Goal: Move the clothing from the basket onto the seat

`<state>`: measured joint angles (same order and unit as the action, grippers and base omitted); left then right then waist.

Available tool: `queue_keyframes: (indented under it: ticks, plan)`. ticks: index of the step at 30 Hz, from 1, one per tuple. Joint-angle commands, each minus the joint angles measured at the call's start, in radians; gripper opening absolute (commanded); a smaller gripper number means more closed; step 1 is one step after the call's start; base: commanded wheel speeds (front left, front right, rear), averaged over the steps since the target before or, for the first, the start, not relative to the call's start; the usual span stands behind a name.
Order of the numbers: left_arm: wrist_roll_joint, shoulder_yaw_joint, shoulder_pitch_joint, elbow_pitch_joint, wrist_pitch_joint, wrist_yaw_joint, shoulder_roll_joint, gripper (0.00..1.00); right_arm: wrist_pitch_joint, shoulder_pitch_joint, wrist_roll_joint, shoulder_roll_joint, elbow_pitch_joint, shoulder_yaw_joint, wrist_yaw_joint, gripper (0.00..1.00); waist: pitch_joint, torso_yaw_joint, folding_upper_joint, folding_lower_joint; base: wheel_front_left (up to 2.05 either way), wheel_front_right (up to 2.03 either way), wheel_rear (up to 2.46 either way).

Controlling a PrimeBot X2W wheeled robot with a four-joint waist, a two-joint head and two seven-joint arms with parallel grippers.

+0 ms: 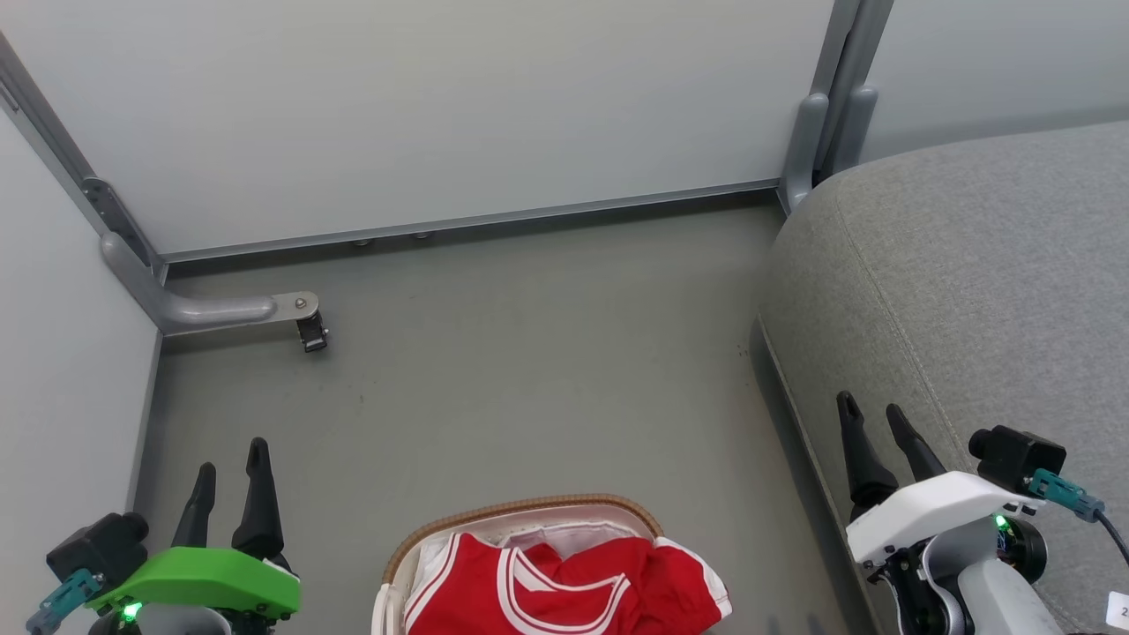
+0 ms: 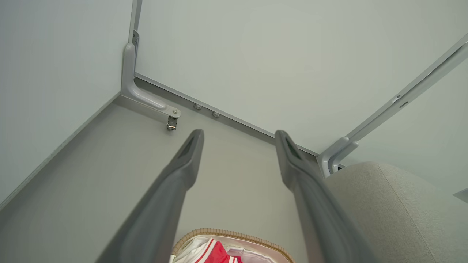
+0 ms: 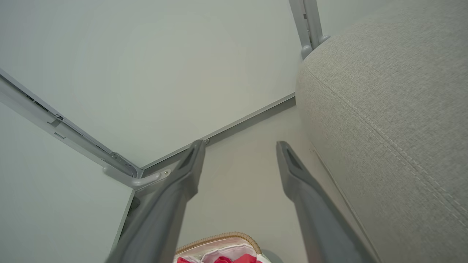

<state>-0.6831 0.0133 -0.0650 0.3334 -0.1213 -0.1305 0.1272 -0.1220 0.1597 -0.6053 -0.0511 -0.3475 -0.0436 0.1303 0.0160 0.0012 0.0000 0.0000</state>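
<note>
Red clothing [image 1: 564,582] with white stripe trim lies heaped in the white basket [image 1: 520,513] with a tan braided rim, on the floor at the bottom centre of the head view. The rim [image 2: 234,234] and a bit of red cloth [image 2: 216,254] peek in low in the left wrist view, as do the basket [image 3: 219,239] and clothing [image 3: 239,260] in the right wrist view. The grey seat [image 1: 979,282] fills the right side. My left gripper [image 1: 232,454] hangs open left of the basket, empty. My right gripper [image 1: 873,410] is open beside the seat's edge, empty.
Pale partition walls [image 1: 423,106] close off the far side and left. A grey metal foot bracket [image 1: 220,309] with a small latch juts onto the floor at the left corner; another post [image 1: 820,132] stands by the seat's rounded corner. Grey floor [image 1: 529,353] lies beyond the basket.
</note>
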Motion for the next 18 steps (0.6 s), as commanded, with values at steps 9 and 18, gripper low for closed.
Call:
queue_keyframes:
  ticks: [9, 18]
  plan:
    - [0.128, -0.009, 0.019, -0.012, -0.032, 0.000, 0.019, 1.00, -0.033, 0.020, 0.141, -0.003, 0.004, 0.002, 0.000, 1.00, 0.000, 0.002, 0.0000, 0.0000, 0.00, 0.00, 0.00]
    - [0.222, -0.006, 0.033, -0.011, -0.054, 0.000, 0.023, 1.00, -0.054, 0.017, 0.247, 0.000, -0.016, -0.008, 0.000, 1.00, 0.001, 0.003, 0.0000, 0.0000, 0.00, 0.00, 0.00]
